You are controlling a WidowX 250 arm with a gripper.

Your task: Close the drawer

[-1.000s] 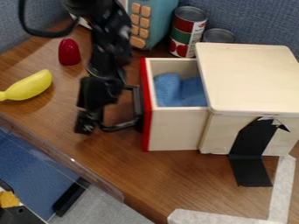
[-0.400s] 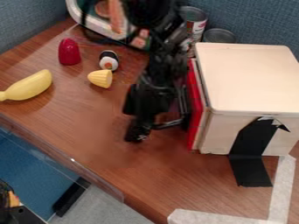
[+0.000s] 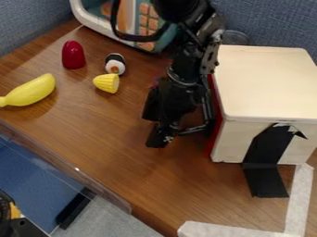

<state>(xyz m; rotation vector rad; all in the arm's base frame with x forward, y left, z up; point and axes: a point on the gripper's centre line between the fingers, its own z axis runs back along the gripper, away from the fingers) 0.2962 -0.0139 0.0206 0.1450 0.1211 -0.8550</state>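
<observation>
The red drawer front [image 3: 213, 141] lies between the tool [image 3: 178, 130] and the box [image 3: 269, 85]; how open the tool is, or what it holds, I cannot tell.

One fixed cam on me, mounted above the tabletop [image 3: 93, 134], looking down at a slant. Shoots from the table's near side, facing the blue fabric partition [image 3: 272, 21] at the back. My arm [image 3: 192, 55] drops in from the top edge; my gripper [image 3: 184, 132] sits around mid-frame. Mid-range framing: takes in a good stretch of table, crops the box [image 3: 266, 83] at the right edge. Angle gets the box's top plus its near side. Table edge runs diagonally, floor [image 3: 117, 220] at lower left.
</observation>
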